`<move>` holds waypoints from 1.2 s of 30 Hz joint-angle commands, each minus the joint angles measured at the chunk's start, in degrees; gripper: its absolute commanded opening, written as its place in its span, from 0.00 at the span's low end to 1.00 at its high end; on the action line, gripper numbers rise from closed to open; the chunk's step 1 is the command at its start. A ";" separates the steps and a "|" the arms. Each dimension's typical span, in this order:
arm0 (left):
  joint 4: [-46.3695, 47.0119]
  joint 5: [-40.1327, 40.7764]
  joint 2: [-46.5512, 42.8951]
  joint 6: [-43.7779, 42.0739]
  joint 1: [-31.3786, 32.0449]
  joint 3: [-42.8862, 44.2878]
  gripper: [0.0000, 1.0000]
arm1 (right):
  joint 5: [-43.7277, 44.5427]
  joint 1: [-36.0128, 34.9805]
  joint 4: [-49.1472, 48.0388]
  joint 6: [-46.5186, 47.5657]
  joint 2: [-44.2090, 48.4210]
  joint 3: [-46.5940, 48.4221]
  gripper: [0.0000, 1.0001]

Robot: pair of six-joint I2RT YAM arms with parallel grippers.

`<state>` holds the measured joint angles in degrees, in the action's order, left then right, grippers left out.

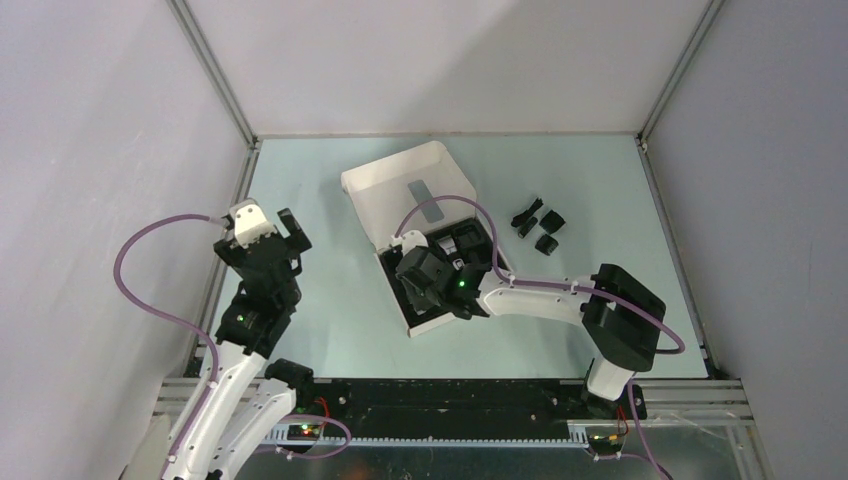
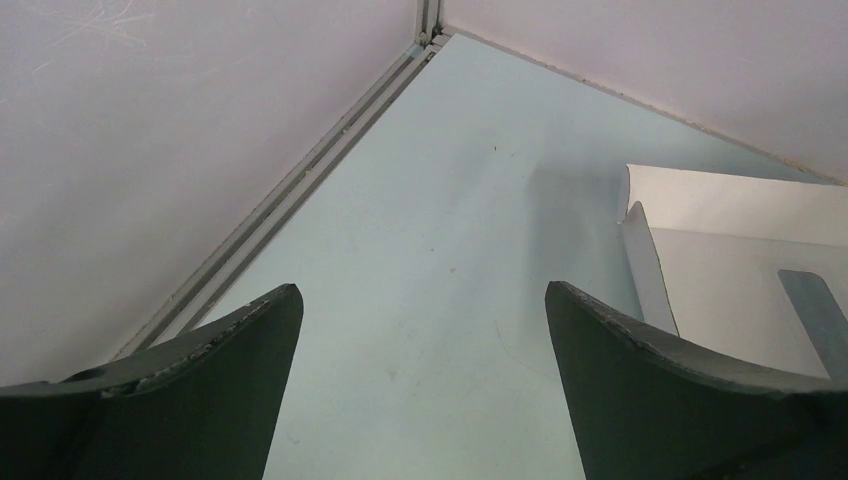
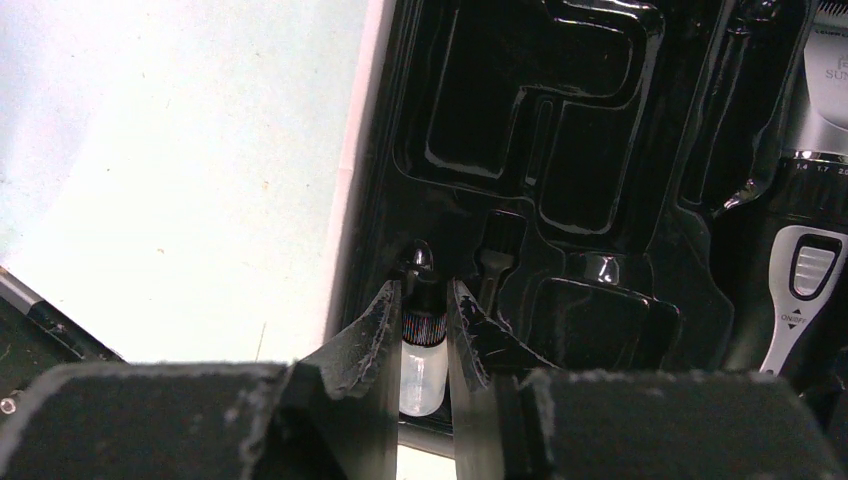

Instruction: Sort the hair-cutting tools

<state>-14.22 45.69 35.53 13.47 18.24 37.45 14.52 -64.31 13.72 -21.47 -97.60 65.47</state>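
Pinching small black-capped bottle (image 3: 422,360) between right gripper (image 3: 422,300) fingers, at edge of black tray (image 3: 560,120) in white box (image 1: 400,185), mid-bench. Noted seated at the tray's other side: silver-and-black clipper (image 3: 822,130). Noted loose on table (image 2: 450,200) toward far right corner, apart from box: black attachments (image 1: 540,225), clustered. Noted near left edge: left gripper (image 2: 422,300), spread wide, holding nothing.

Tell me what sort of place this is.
Probably a robotics lab test cell: plain panel walls and aluminium rails enclose a pale table with two robot arms bolted on.
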 commanded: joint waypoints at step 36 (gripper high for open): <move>0.89 -0.20 -0.06 -0.03 0.26 0.85 0.98 | -0.99 -0.46 -4.22 -0.68 0.70 -0.94 0.41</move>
<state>-14.24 45.69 35.53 13.47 18.24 37.45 11.99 -64.42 10.39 -22.22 -98.26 64.51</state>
